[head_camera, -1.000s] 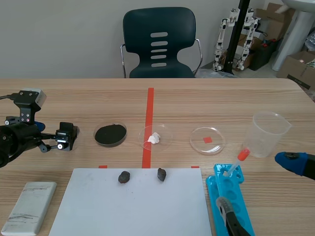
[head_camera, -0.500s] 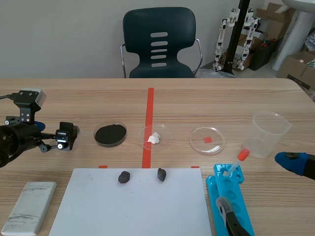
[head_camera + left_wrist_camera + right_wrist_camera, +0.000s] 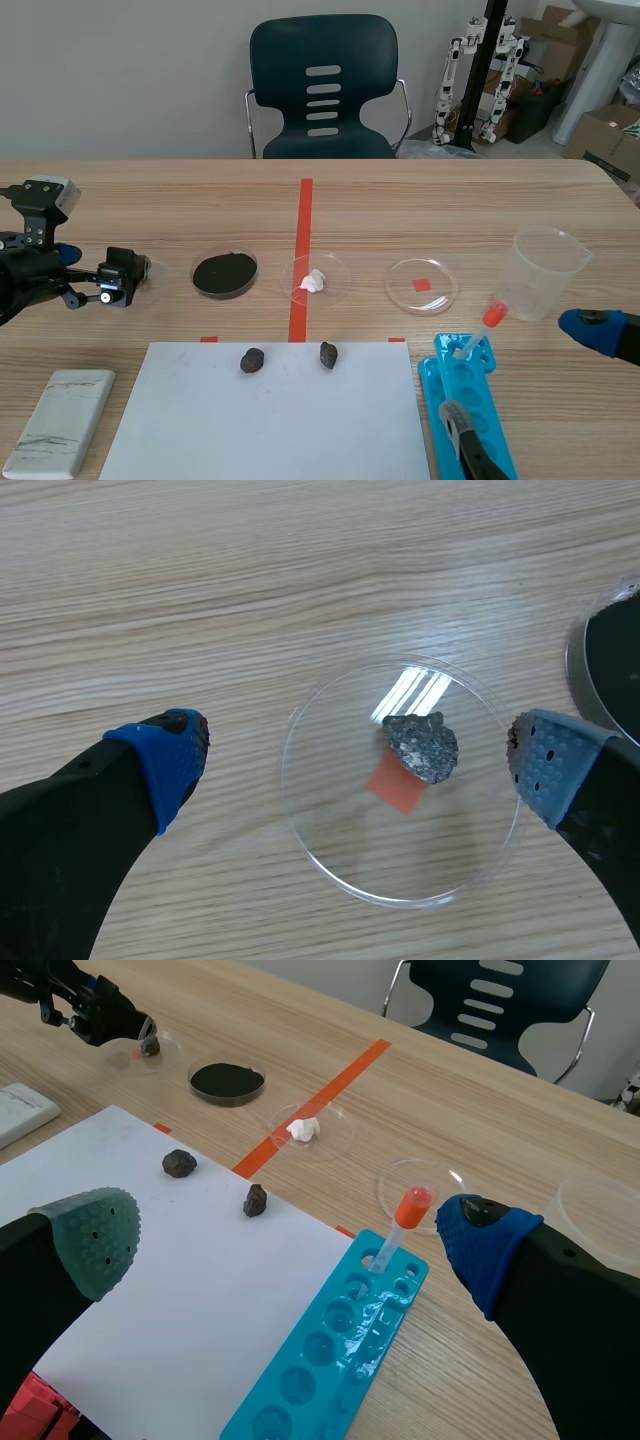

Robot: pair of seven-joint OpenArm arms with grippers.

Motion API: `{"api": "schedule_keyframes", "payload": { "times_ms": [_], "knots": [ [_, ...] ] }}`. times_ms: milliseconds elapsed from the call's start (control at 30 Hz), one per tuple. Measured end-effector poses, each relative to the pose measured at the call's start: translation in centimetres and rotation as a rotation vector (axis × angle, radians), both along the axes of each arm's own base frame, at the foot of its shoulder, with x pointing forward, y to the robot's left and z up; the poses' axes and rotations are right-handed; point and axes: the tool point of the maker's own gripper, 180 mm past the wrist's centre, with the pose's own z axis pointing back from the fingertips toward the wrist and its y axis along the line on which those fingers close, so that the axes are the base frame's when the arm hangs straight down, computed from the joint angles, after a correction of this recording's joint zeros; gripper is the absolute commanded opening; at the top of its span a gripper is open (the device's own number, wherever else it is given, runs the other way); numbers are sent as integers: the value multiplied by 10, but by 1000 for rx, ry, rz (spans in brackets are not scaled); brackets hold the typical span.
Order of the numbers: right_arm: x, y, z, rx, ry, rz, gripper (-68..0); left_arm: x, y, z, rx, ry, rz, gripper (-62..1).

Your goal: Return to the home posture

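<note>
Left wrist view looks straight down on a clear petri dish [image 3: 300, 810] with a rough grey stone [image 3: 421, 746] lying free in it, partly over an orange tape square [image 3: 396, 788]. The left gripper [image 3: 357, 760] hangs above it with its blue-padded fingers spread wide, one to each side of the dish, gripping nothing. From the scene view, that arm sits low at the table's left side, its gripper just beside the dish of black powder [image 3: 224, 273]. The right gripper's fingers show plainly at the lower right, one over the blue tray, the other near the plastic beaker [image 3: 545, 270]. Its own camera shows its fingers wide apart too and empty, over the blue well tray [image 3: 320, 1360] and the orange-capped dropper [image 3: 398, 1225]. Two more dark stones [image 3: 252, 360] rest on the white sheet [image 3: 265, 420], and a dish with a white lump [image 3: 315, 280] sits on the red centre line. As I read it, the handling is finished, since the stone is let go and both grippers are free. The right arm looks close to parked. The left arm probably has the most left to do, lifting clear of the dish and drawing in to its rest pose. Just where home lies I cannot tell from here.
</note>
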Motion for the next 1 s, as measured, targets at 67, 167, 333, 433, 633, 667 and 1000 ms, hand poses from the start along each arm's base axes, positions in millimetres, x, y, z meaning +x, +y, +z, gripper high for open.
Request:
{"api": "schedule_keyframes", "payload": {
  "times_ms": [67, 167, 333, 433, 633, 667, 1000],
  "knots": [
    [0, 0, 0, 0, 0, 0, -52, -1, 4, 6, 2, -24, -10, 14],
    [0, 0, 0, 0, 0, 0, -52, -5, 2, 19, 12, -85, -48, 14],
    [0, 0, 0, 0, 0, 0, -52, -26, -16, 31, 30, -131, -132, 14],
    [0, 0, 0, 0, 0, 0, -52, -44, -28, 36, 38, -140, -187, 14],
    [0, 0, 0, 0, 0, 0, -52, -86, -65, 66, -20, -241, -305, 14],
    [0, 0, 0, 0, 0, 0, -52, -94, -74, 71, -31, -256, -330, 14],
    [0, 0, 0, 0, 0, 0, -52, -180, -147, 134, -204, -383, -533, 14]
  ]
}}
